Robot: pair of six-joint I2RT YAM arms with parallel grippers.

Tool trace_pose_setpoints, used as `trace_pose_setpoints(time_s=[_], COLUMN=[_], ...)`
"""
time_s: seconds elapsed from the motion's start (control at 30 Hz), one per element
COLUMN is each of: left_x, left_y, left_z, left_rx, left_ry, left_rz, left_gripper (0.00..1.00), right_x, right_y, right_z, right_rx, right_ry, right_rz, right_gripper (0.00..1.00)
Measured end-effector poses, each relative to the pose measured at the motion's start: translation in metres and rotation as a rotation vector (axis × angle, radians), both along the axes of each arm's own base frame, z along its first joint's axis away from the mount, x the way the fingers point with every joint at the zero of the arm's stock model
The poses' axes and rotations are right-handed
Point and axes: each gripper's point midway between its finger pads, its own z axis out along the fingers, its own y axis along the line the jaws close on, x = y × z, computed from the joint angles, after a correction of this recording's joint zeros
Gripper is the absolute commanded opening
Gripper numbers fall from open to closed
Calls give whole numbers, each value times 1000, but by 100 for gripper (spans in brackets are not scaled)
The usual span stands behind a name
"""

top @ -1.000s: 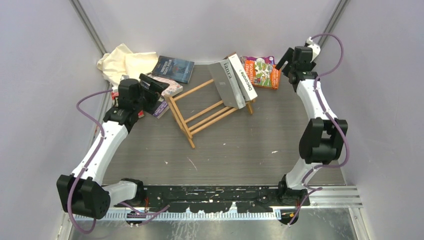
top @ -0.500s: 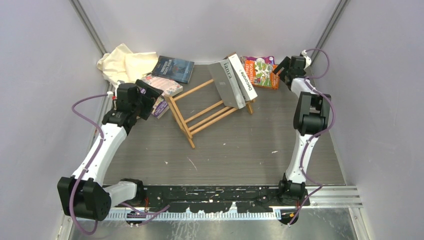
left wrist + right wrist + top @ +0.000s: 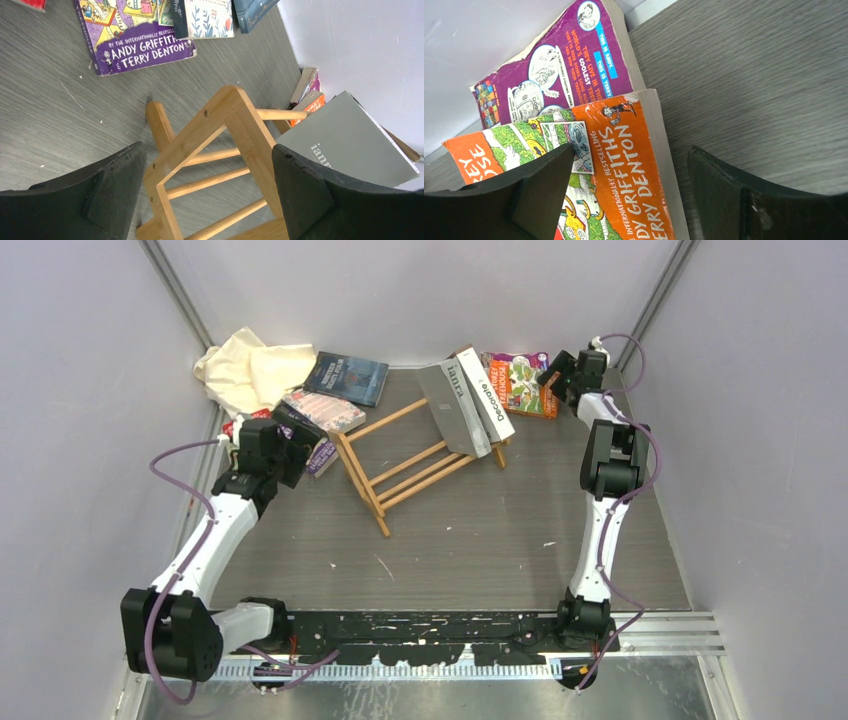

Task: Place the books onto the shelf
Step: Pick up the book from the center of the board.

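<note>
Top external view: the wooden shelf (image 3: 362,485) sits slantwise in the middle of the grey worktop (image 3: 460,540). A grey book (image 3: 455,410) and a white book (image 3: 488,392) that says "Decorate" lean on its right end. The other books lie on the worktop. A dark blue book (image 3: 347,377) is at the back, near a cream cloth (image 3: 250,365). A flowery book (image 3: 325,410) and a purple book (image 3: 320,455) lie to the left of the shelf. An orange book (image 3: 525,385) rests on another purple one (image 3: 569,55) in the back right corner.

The left end effector (image 3: 207,150) is spread wide and holds nothing. It hangs just left of the shelf, and the wooden frame shows between its fingers. The right end effector (image 3: 630,149) is spread wide too, with nothing in it. It hangs just over the edge of the orange book.
</note>
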Motion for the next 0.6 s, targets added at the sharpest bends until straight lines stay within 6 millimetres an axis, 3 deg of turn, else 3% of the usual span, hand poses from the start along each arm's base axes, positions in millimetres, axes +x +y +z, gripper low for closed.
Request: trace_pose_setpoints(time_s=[0.6], left_x=[15], left_y=[6], left_z=[-2], left_rx=[-4], left_ry=[-26], left_rz=[19], left_gripper=[94], right_x=[2], right_y=[18], right_z=[-8], right_rx=[171], right_ry=[-16], right_rz=[57], right_gripper=[84])
